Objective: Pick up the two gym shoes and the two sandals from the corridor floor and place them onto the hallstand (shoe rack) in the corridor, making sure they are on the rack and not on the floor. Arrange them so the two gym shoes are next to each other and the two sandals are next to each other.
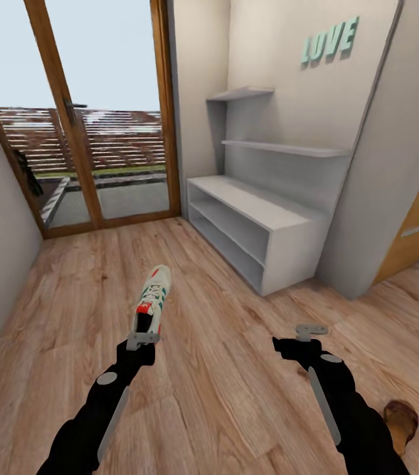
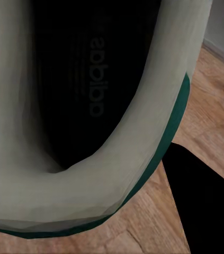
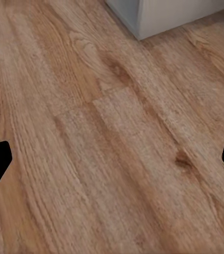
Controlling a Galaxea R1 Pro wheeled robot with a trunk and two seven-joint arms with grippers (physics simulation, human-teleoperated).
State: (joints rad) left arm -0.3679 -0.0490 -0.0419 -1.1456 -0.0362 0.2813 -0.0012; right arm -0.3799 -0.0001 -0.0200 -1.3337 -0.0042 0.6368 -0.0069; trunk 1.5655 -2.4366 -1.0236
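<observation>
One gym shoe [image 1: 153, 298] is seen at the end of the left pincer [image 1: 142, 340], held by its heel end with the toe pointing away toward the far door. In the left wrist view the padded collar [image 2: 117, 174] and the dark insole [image 2: 80, 79] are seen very close. The pincer appears to be pinched on the collar at the heel, though one of its fingers is hidden by the shoe, so this is judged, not seen. The sole is lifted clear of the corridor floor [image 1: 222, 396].

The shoe is judged light, with a stiff sole and a soft upper. The collar rim is a fair hold, firm enough to bear the weight, but the toe can be expected to droop and swing from a heel grip.

The right pincer [image 1: 309, 333] hangs spread and empty over bare planks, near the corner of the hallstand [image 1: 282, 227]. Its low bench top at the far right is seen without shoes.

One sandal [image 1: 402, 422] lies on the floor at the near right, just beside the right arm. It is judged flat, thin and flexible, best taken across a strap or edge.
</observation>
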